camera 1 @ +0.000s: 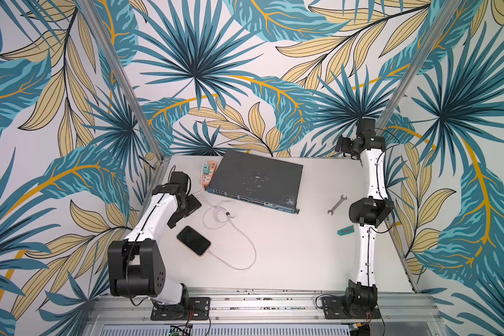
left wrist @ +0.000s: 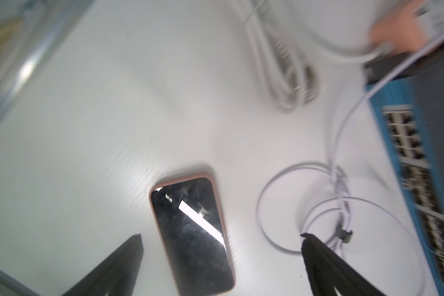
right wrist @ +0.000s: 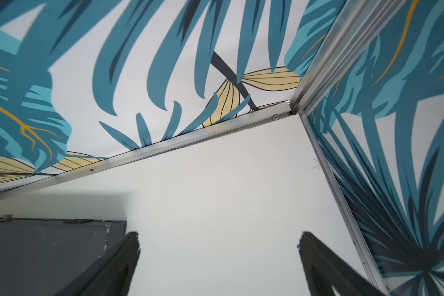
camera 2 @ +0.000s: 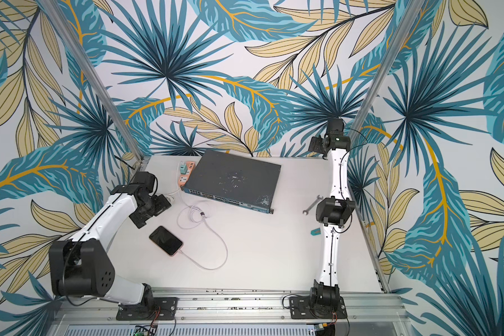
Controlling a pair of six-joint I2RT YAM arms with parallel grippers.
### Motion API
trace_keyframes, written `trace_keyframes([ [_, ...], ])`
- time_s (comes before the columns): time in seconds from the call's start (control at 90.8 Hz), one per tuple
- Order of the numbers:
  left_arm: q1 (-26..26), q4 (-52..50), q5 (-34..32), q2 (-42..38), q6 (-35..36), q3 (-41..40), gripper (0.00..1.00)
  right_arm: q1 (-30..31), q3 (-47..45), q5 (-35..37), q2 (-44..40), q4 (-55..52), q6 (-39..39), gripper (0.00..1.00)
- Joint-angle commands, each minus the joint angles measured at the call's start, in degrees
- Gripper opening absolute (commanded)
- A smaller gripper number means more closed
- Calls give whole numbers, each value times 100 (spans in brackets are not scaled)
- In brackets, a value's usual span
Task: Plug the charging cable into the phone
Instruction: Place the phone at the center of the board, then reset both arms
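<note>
The phone (camera 1: 193, 240) (camera 2: 166, 240) lies face up on the white table, black screen with a rose-gold rim. The thin white charging cable (camera 1: 246, 247) (camera 2: 220, 247) curves round to the phone's near short end, where its connector (camera 1: 209, 253) sits against the edge and looks seated. Its looped bundle with a dark band (camera 1: 227, 214) (left wrist: 344, 234) lies behind the phone. My left gripper (camera 1: 184, 213) (camera 2: 150, 213) (left wrist: 221, 241) hovers open just behind the phone (left wrist: 190, 230), holding nothing. My right gripper (camera 1: 342, 144) (camera 2: 314, 144) (right wrist: 218, 243) stands open and empty, high at the back right corner.
A dark grey network switch (camera 1: 256, 180) (right wrist: 49, 243) sits at the back centre, with an orange power strip (camera 1: 208, 174) to its left and that strip's thick coiled cord (left wrist: 287, 77). A wrench (camera 1: 336, 205) and a teal tool (camera 1: 345, 230) lie by the right arm.
</note>
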Motion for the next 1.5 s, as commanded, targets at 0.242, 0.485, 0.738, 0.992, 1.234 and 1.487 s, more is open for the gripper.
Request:
trace_keyframes([
  [0.242,-129,606,-1096,-186,628,-32,100,833,41,877,-1319,2488,-568,100],
  [0.485,-182,2445,-1611,-220,1413,-1104,100,1803,37,1699,-2501,190,938,100],
  [0.738,-144,2816,-1578,235,1904,-1069,100,1756,40,1245,-3345,575,19,100],
  [0.992,-95,4443,-1305,-227,3102,-1862,100,1635,40,720,-2435,2611,-925,100],
  [1.234,-97,4510,-1262,-355,3418,-2029,100,2091,-66,881,-2577,7261,-3143,99],
  [1.487,-90,4628,-1375,-198,3409,-1948,100,2033,-3953,1373,-4168,4253,-1668,100],
])
